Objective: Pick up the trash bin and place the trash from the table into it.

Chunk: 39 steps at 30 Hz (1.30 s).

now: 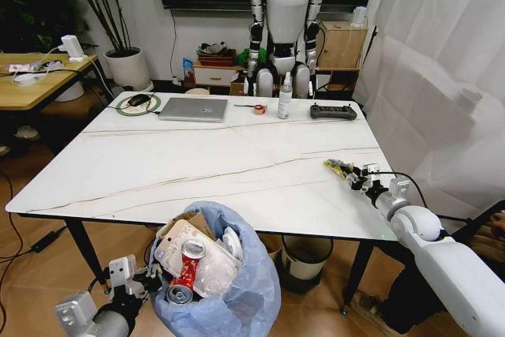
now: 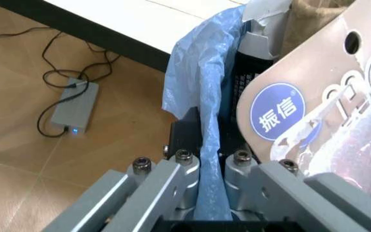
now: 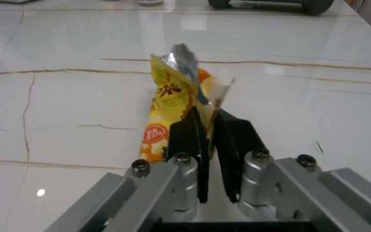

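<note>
Right gripper (image 3: 206, 123) has its two black fingers pressed onto the lower end of the yellow snack wrapper (image 3: 169, 104), pinching it so the crinkled foil top stands up and leans away from the wrist. In the head view this gripper (image 1: 357, 175) sits over the near right part of the table (image 1: 158, 163), with the wrapper (image 1: 341, 166) pointing inward across the marble top.

Left gripper (image 2: 210, 166) is closed on a fold of the blue bag at the rim of the trash bin (image 2: 202, 77). It holds the bin (image 1: 245, 290) just off the table's near edge, below the top and toward the robot's left. Inside the bin lie a crushed red can (image 1: 188, 267), a clear plastic package (image 1: 199, 254) and some brown cardboard (image 1: 196, 220).

The relation that matters is sideways and downward: the bin's mouth lies to the left of the wrapper, nearer the robot and lower than the tabletop. The right arm, as I judge it, must carry the wrapper over the near edge, or the left arm must bring the bin across.

Whether the wrapper touches the table or hangs just above it cannot be told. The bin's body is hidden under the billowing bag, and the packaging crowds its mouth, so free room inside is hard to gauge.
</note>
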{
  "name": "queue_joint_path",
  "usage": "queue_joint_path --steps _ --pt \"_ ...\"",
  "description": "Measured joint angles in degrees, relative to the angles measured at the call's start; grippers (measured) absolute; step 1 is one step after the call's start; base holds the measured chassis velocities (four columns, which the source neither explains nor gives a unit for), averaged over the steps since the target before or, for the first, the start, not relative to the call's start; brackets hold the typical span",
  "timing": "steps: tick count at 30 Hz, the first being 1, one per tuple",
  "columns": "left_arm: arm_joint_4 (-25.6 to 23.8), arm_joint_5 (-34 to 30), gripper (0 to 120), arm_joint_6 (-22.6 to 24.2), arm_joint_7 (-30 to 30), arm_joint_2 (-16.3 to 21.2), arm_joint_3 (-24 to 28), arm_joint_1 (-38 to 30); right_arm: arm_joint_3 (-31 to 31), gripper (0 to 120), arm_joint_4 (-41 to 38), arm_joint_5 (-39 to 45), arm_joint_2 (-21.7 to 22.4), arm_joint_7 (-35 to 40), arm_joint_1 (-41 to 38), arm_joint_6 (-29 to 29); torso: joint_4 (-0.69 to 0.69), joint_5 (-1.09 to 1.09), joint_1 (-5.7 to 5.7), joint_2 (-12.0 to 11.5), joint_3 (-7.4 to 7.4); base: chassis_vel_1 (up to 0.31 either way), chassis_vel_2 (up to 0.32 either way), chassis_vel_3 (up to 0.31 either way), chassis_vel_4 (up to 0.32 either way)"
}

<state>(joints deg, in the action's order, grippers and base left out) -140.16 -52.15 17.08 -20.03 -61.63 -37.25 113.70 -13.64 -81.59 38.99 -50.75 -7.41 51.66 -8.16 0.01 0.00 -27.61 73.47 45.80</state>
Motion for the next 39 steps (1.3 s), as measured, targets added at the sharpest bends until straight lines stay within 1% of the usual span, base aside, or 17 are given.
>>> queue_joint_path --steps 1,3,9,12,14,15,17,19,21,22,24,26,28,29,32,34,39 --pt "0.0 0.0 0 0.0 0.0 0.0 0.0 0.0 0.0 8 0.0 0.0 0.0 0.0 0.0 0.0 0.0 0.0 0.0 0.0 0.0 0.0 0.0 0.0 0.0" --pt "0.0 -0.02 0 0.0 -0.01 0.06 0.0 -0.03 -0.13 0 -0.55 0.0 0.09 -0.21 0.42 0.22 0.0 0.01 0.0 0.0 0.0 0.0 0.0 0.0 0.0" --pt "0.06 -0.04 0 0.0 -0.02 0.27 0.05 0.02 -0.88 0 -4.11 0.71 0.53 -1.04 1.91 0.91 0.0 0.0 0.0 0.0 0.0 0.0 0.0 0.0 0.0" --pt "0.07 -0.16 0 0.0 -0.02 0.42 0.05 0.06 -1.53 0 -9.38 4.63 1.1 -1.11 2.99 1.42 0.0 0.0 0.0 0.0 0.0 0.0 0.0 0.0 0.0" --pt "0.02 -0.5 0 0.01 -0.1 0.61 -0.11 0.12 -1.86 0 -15.2 9.12 1.82 -1.14 4.25 1.75 0.0 -0.01 0.0 0.0 0.0 0.0 0.0 0.0 0.0" --pt "0.02 -0.5 0 0.01 -0.1 0.61 -0.11 0.12 -1.86 0 -15.2 9.12 1.82 -1.14 4.25 1.75 0.0 -0.01 0.0 0.0 0.0 0.0 0.0 0.0 0.0" --pt "-0.33 -1.17 0 0.08 -0.38 0.93 -0.71 0.25 -1.46 0 -22.48 13.69 2.64 -1.23 5.83 2.15 0.0 -0.03 -0.01 0.01 0.0 0.0 0.0 0.0 0.0" --pt "-0.54 -1.64 0 0.11 -0.54 1.12 -1.35 0.39 0.99 0 -30.84 17.02 3.22 -1.02 7.38 1.93 -0.01 0.02 -0.01 0.02 0.0 0.0 0.0 0.0 0.0" --pt "-0.52 -1.66 0 0.13 -0.58 1.14 -1.42 0.43 4.04 0 -37.31 18.57 3.48 -0.26 7.8 0.99 0.0 -0.03 -0.01 0.02 -0.01 0.0 0.0 0.0 0.0" --pt "-0.52 -1.66 0 0.13 -0.58 1.14 -1.42 0.43 4.04 0 -37.31 18.57 3.48 -0.26 7.8 0.99 0.0 -0.03 -0.01 0.02 -0.01 0.0 0.0 0.0 0.0" --pt "-0.45 -1.63 0 0.15 -0.59 1.15 -1.33 0.45 7.07 0 -41.12 19.59 3.49 0.75 7.65 0.31 0.0 -0.03 0.0 0.02 -0.01 0.0 0.0 0.0 0.0" --pt "-0.42 -1.59 0 0.17 -0.59 1.12 -1.32 0.48 12.08 0 -44.64 20.58 3.3 2.04 6.73 -0.29 0.0 -0.01 0.0 0.02 -0.01 0.0 0.0 0.0 0.0" --pt "-0.22 -1.59 0 0.19 -0.59 1.08 -1.43 0.35 17.51 0 -46.21 20.99 2.98 3.12 5.45 -0.7 0.0 -0.01 0.0 0.02 -0.01 0.0 0.0 0.0 0.0" --pt "-0.22 -1.59 0 0.19 -0.59 1.08 -1.43 0.35 17.51 0 -46.21 20.99 2.98 3.12 5.45 -0.7 0.0 -0.01 0.0 0.02 -0.01 0.0 0.0 0.0 0.0" --pt "-0.01 -1.58 0 0.21 -0.6 0.98 -1.46 0.1 25.59 0 -46.27 20.41 2.53 3.79 3.72 -0.77 0.01 -0.02 -0.01 0.02 0.0 0.0 0.0 0.0 0.0" --pt "0.0 -1.58 0 0.23 -0.62 0.93 -1.46 0.1 29.35 0 -45.65 19.77 2.14 4.21 3.17 -0.84 0.01 -0.01 0.0 0.01 0.0 0.0 0.0 0.0 0.0" --pt "0.1 -1.5 0 0.25 -0.62 0.62 -1.43 0.17 33.19 0 -44.3 18.47 1.13 4.84 2.4 -0.97 0.0 0.0 0.0 0.01 0.0 0.0 0.0 0.0 0.0"
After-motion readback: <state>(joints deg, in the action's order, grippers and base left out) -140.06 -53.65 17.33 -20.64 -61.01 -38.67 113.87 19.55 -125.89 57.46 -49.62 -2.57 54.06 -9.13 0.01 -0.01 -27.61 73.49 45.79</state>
